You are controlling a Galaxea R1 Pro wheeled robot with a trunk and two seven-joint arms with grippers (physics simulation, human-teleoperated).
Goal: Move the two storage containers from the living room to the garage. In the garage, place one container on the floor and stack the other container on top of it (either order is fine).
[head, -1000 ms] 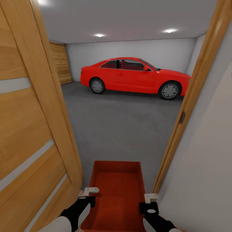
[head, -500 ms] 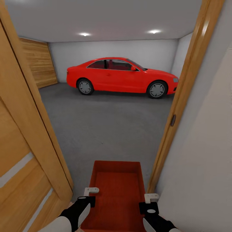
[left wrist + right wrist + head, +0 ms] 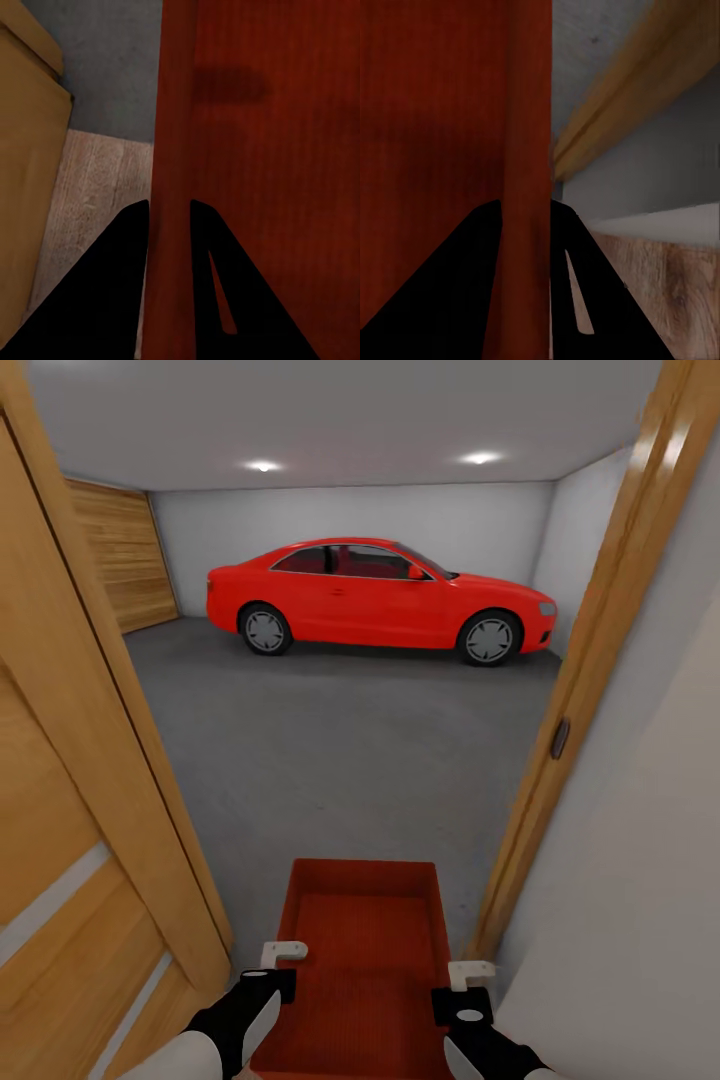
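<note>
One orange-red ribbed storage container [image 3: 365, 950] hangs low in front of me, held between both arms in the doorway of the garage. My left gripper [image 3: 270, 970] is shut on its left wall, seen edge-on in the left wrist view as the container wall [image 3: 171, 150] between the gripper's [image 3: 169, 206] black fingers. My right gripper [image 3: 460, 985] is shut on the right wall [image 3: 526, 112], pinched the same way by that gripper [image 3: 526, 206]. Beyond the container lies the grey concrete floor [image 3: 350, 750]. The second container is out of view.
An orange-wood door [image 3: 70, 810] with frosted strips stands open close on my left. The wooden door frame [image 3: 590, 660] and a white wall [image 3: 640, 860] are close on my right. A red car [image 3: 380, 598] is parked across the far wall. Light wood planks [image 3: 90, 195] lie under the grippers.
The camera has swung and moved forward a little: door and frame slide outward and more garage shows. The container and both grippers keep their places in the picture.
</note>
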